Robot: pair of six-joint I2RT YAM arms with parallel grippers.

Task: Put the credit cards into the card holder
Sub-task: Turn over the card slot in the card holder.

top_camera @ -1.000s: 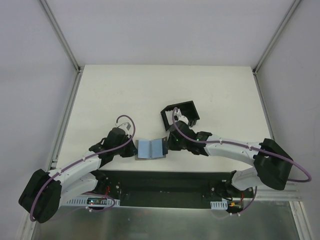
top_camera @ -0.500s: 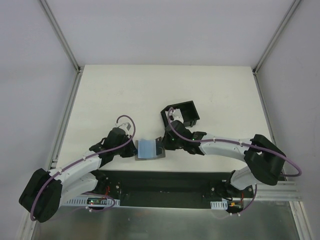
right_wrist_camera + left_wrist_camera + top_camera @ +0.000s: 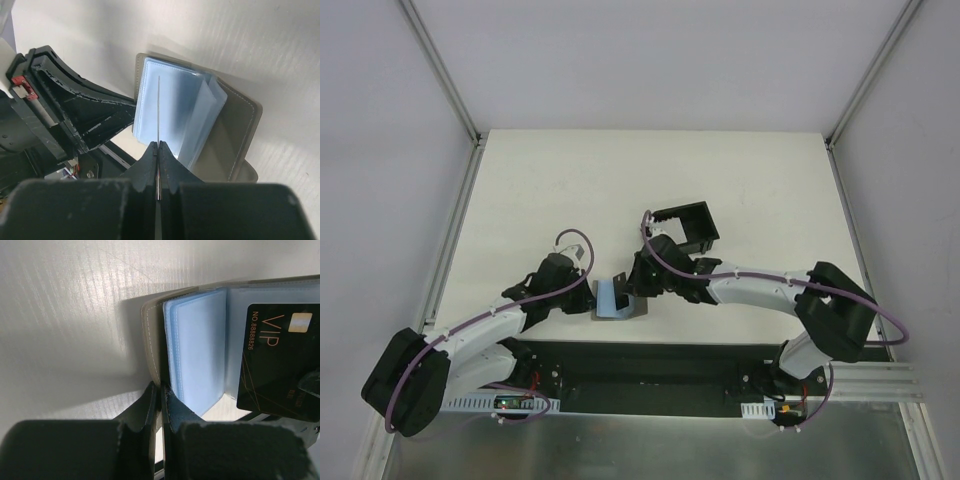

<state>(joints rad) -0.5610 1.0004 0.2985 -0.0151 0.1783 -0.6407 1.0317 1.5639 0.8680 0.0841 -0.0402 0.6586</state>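
The grey wallet lies open near the table's front edge, with pale blue plastic sleeves inside. My left gripper is shut on the wallet's left cover. My right gripper is shut on a dark credit card, seen edge-on as a thin line over the sleeves. In the left wrist view the card shows gold "VIP" lettering. In the top view the right gripper sits right over the wallet and the left gripper at its left edge. The black open box stands behind the right arm.
The black base rail runs along the table's near edge just in front of the wallet. The wallet's right cover lies folded out on the table. The left gripper's black fingers sit close beside the sleeves.
My right gripper has moved left from the wallet's right side to over its middle, carrying the card. The visible wallet has narrowed under it. The left gripper has held still.
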